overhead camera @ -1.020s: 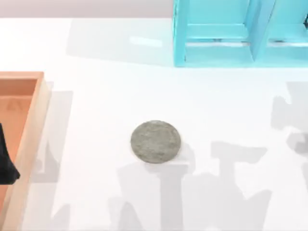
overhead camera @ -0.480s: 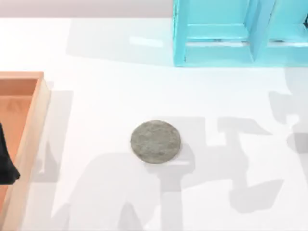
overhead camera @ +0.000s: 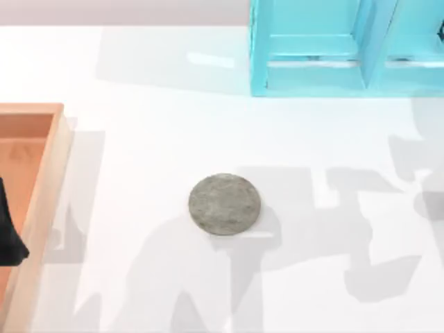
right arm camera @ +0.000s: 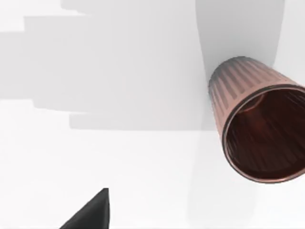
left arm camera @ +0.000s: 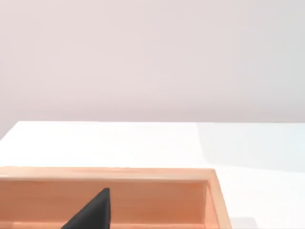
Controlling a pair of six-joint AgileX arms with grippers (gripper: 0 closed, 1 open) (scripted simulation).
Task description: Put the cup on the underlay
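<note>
Left: orange wooden tray (overhead camera: 43,187) at table's left edge; left gripper (overhead camera: 8,236) parked over it, finger spread cannot be told. Centre: underlay (overhead camera: 224,203) flat on bare white table (overhead camera: 139,139), unobstructed, apparently ready to receive cup. Rear right: turquoise rack (overhead camera: 312,48). Right wrist view: cup (right arm camera: 259,133) upright on table near right gripper (right arm camera: 90,212), not grasped; its finger spread cannot be told. No legible brands, labels or writing.

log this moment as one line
underlay: bare, mid-table | cup: upright near right gripper, ungrasped | left gripper: over orange tray
</note>
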